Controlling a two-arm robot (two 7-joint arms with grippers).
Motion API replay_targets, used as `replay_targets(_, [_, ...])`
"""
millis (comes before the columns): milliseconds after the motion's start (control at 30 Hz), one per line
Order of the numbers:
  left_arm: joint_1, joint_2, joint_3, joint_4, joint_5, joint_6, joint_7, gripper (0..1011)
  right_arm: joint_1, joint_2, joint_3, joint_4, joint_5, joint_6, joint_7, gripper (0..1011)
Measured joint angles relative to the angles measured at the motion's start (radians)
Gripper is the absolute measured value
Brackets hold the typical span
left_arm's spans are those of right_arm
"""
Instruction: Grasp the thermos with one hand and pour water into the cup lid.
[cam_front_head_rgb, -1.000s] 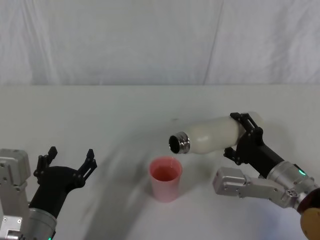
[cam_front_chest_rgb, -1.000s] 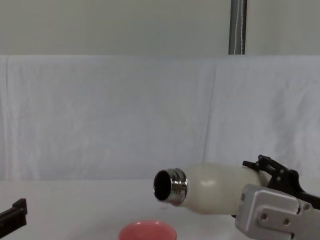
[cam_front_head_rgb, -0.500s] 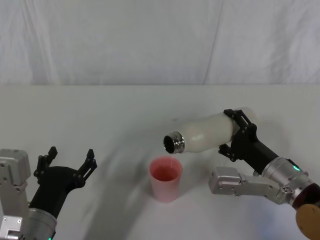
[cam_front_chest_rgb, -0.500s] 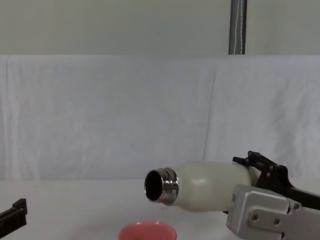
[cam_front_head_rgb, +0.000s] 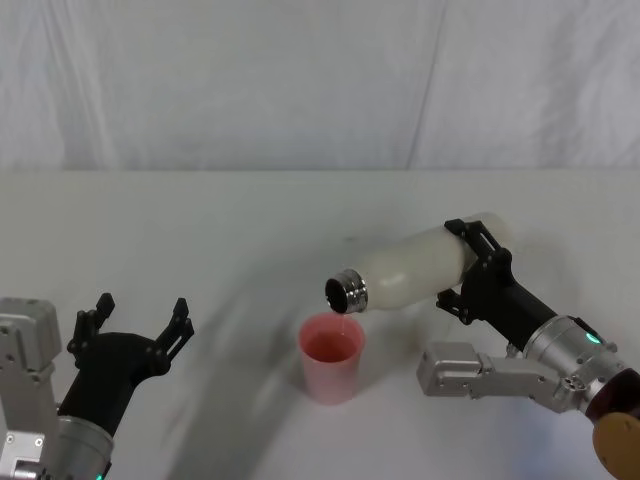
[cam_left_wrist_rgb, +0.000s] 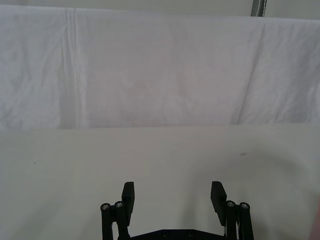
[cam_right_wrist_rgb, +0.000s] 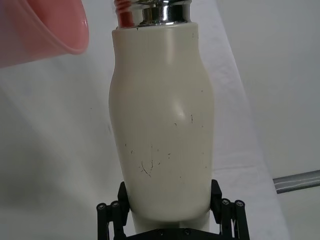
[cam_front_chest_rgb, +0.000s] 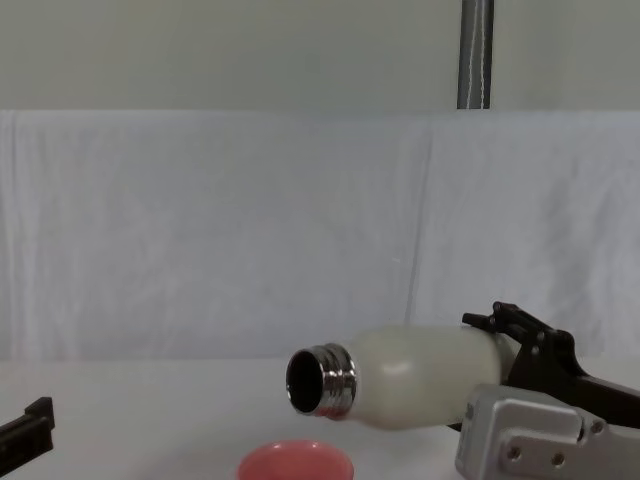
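Right gripper (cam_front_head_rgb: 478, 265): its black fingers are clamping the base end of the thermos (cam_front_head_rgb: 415, 269), one on each side, to the right of the cup lid (cam_front_head_rgb: 332, 357).
Right gripper, wrist view (cam_right_wrist_rgb: 170, 212): the fingers are pressing against both flanks of the cream body (cam_right_wrist_rgb: 161, 120), which is running away from the camera to the steel neck.
Thermos pose: it is lying nearly level above the table (cam_front_head_rgb: 200, 240), neck tipped slightly down and pointing toward the robot's left.
Thermos mouth: in the head view the open steel mouth is hanging just above the far rim of the cup lid.
Chest view: it is showing the dark open mouth of the thermos (cam_front_chest_rgb: 400, 378) from the side, sitting above the pink rim (cam_front_chest_rgb: 295, 462) with a clear gap between them.
Right wrist view, cup: the pink cup lid (cam_right_wrist_rgb: 42, 30) is appearing beside the neck.
Water: I cannot tell whether any is running.
Right arm: it is reaching in from the lower right, grey housing low over the table, wrist rolled so the bottle is lying sideways.
Left gripper (cam_front_head_rgb: 135, 322): it is sitting at the lower left, well apart from the cup lid, fingers spread wide and holding nothing.
Left wrist view: the spread fingers (cam_left_wrist_rgb: 174, 197) are facing bare table and a white cloth backdrop (cam_left_wrist_rgb: 160, 70).
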Motion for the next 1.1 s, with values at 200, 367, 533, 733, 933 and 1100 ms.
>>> replay_targets(200, [0.0, 0.0, 0.0, 0.0, 0.0, 0.0, 0.0, 1001, -0.004, 0.007, -0.004, -0.007, -0.01, 0.003, -0.009, 959])
replay_targets(367, [0.0, 0.0, 0.0, 0.0, 0.0, 0.0, 0.0, 1001, -0.006, 0.012, -0.009, -0.012, -0.019, 0.008, -0.012, 959])
replay_targets(533, [0.0, 0.0, 0.0, 0.0, 0.0, 0.0, 0.0, 1001, -0.009, 0.017, -0.013, -0.017, -0.027, 0.011, -0.014, 959])
replay_targets(733, [0.0, 0.0, 0.0, 0.0, 0.0, 0.0, 0.0, 1001, -0.012, 0.022, -0.015, -0.023, -0.031, 0.014, -0.016, 959])
replay_targets(933, [0.0, 0.0, 0.0, 0.0, 0.0, 0.0, 0.0, 1001, -0.013, 0.026, -0.016, -0.025, -0.035, 0.016, -0.017, 959])
replay_targets(1100, [0.0, 0.0, 0.0, 0.0, 0.0, 0.0, 0.0, 1001, -0.014, 0.029, -0.016, -0.028, -0.038, 0.02, -0.017, 959])
